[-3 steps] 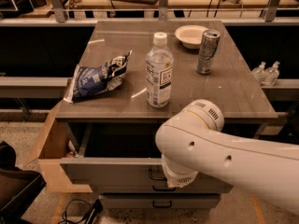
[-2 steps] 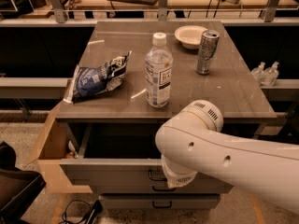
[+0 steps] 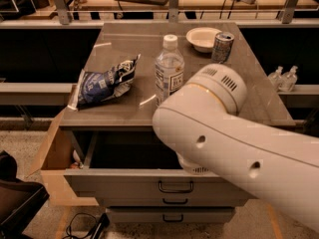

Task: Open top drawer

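Standing out from the carcass, the wide grey metal top drawer is pulled partly open towards the camera, with a dark gap between its front and the desk edge. Its long axis runs left to right across the view, and its dark rectangular loop handle sits at the centre of the front. The two narrower grey lower drawers lie flush beneath it.

The robot's large white arm crosses the right of the view, and its rounded lower joint hangs just above the drawer front, slightly right of the handle. The gripper is hidden behind that arm, somewhere at the drawer opening and clear of the handle, so how the jaws stand cannot be told. Any further pull would probably run straight out towards the camera, square to the drawer's long axis.

On the grey desk top lie a crumpled blue snack bag, a clear plastic water bottle, a shallow white bowl and a silver drinks can. All rest well clear of the drawer's path.

An open cardboard box flanks the drawer on the left. A dark bulky object and a black cable lie on the floor near the front left corner, which could limit room for a full pull.
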### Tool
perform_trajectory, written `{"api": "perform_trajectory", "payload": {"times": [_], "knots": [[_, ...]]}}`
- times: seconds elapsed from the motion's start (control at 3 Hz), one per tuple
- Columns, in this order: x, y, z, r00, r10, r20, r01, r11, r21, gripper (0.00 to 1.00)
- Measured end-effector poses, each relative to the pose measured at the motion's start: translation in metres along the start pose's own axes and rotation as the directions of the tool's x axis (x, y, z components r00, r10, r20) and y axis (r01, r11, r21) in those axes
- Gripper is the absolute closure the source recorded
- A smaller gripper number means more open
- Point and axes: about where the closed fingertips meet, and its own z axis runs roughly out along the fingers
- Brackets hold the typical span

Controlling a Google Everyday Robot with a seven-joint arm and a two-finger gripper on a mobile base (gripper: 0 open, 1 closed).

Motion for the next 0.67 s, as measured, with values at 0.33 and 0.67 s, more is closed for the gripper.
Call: {"api": "perform_trajectory", "payload": {"times": [0.33, 0.67], "knots": [[0.021, -0.025, -0.028, 0.998, 0.018, -0.057, -0.016, 0.9991, 0.038, 1.0], [0.039, -0.04, -0.028, 0.996, 0.039, -0.075, -0.036, 0.9984, 0.043, 1.0]]}}
